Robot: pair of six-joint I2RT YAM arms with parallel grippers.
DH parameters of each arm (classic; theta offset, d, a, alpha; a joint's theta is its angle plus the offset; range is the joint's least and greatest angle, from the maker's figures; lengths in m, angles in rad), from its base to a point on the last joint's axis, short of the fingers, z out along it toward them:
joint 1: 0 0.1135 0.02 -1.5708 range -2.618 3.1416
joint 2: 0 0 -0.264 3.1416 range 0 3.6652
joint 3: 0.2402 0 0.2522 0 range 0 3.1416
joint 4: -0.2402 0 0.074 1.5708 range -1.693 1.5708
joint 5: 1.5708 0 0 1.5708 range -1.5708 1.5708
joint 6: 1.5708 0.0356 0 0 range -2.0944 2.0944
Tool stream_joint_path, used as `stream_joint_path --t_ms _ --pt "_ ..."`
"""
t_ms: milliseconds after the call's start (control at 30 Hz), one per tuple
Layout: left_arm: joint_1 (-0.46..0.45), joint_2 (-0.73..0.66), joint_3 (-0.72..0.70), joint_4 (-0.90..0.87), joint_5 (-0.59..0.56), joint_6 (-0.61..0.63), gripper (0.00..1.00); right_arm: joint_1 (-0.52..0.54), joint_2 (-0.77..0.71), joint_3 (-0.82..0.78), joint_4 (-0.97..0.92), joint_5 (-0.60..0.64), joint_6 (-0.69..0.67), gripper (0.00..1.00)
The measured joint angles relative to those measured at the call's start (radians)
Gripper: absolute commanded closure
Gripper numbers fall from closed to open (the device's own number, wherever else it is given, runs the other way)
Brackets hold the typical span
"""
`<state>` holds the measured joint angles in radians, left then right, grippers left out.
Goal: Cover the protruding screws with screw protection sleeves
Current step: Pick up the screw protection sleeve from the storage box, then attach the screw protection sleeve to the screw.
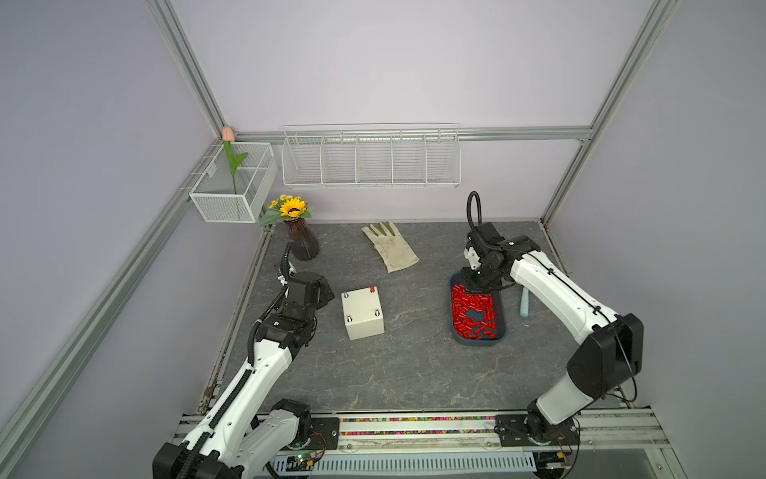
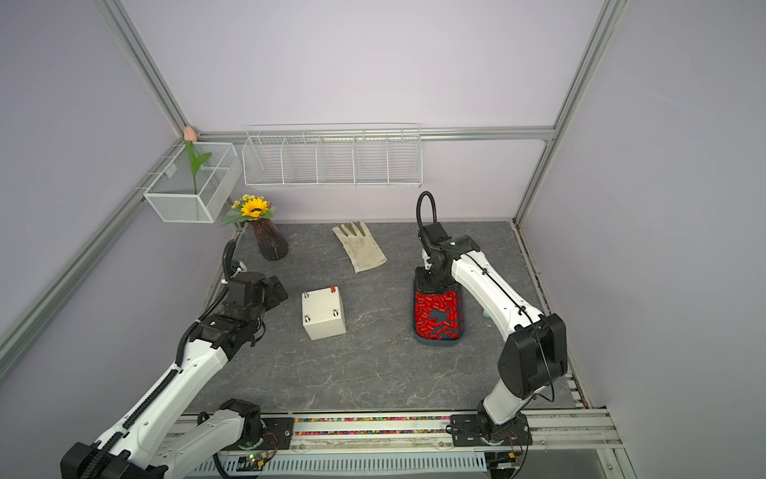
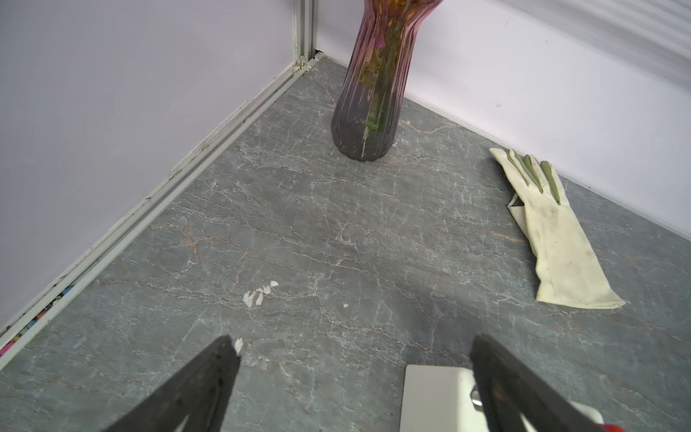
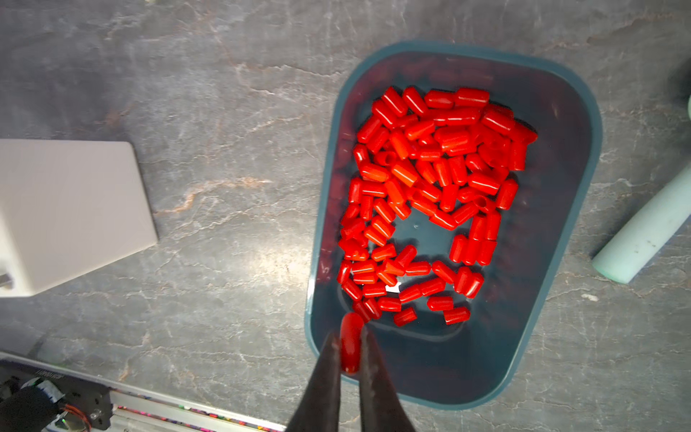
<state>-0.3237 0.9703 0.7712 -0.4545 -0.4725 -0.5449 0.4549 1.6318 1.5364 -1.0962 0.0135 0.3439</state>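
The cream-white box [image 1: 362, 315] [image 2: 324, 315] stands mid-table. Three bare protruding screws [image 1: 349, 319] stick up from its top corners; the far right corner carries a red sleeve [image 1: 372, 289] [image 2: 333, 289]. Many loose red screw protection sleeves [image 1: 472, 311] [image 4: 430, 179] lie in a dark blue tray [image 1: 500, 327] [image 4: 583, 168]. My right gripper [image 4: 349, 336] hangs over the tray, shut on one red sleeve [image 4: 350, 348]. My left gripper [image 3: 355, 340] stands open left of the box, nothing between its fingers; a box corner [image 3: 433, 396] with a screw [image 3: 475, 398] shows by one finger.
A purple vase [image 1: 302, 244] [image 3: 368, 112] with a sunflower stands at the back left, and a pale glove [image 1: 389, 246] [image 3: 557, 243] lies behind the box. A pale blue-green tube [image 1: 524, 305] [image 4: 643, 232] lies right of the tray. Wire baskets [image 1: 371, 159] hang on the walls.
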Motion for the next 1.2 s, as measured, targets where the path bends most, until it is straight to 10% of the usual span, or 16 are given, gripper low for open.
stream_joint_path --t_ms 1200 --pt "0.024 -0.031 -0.104 0.088 0.059 0.07 0.01 0.432 0.309 0.549 -0.119 -0.004 0.06 0.87"
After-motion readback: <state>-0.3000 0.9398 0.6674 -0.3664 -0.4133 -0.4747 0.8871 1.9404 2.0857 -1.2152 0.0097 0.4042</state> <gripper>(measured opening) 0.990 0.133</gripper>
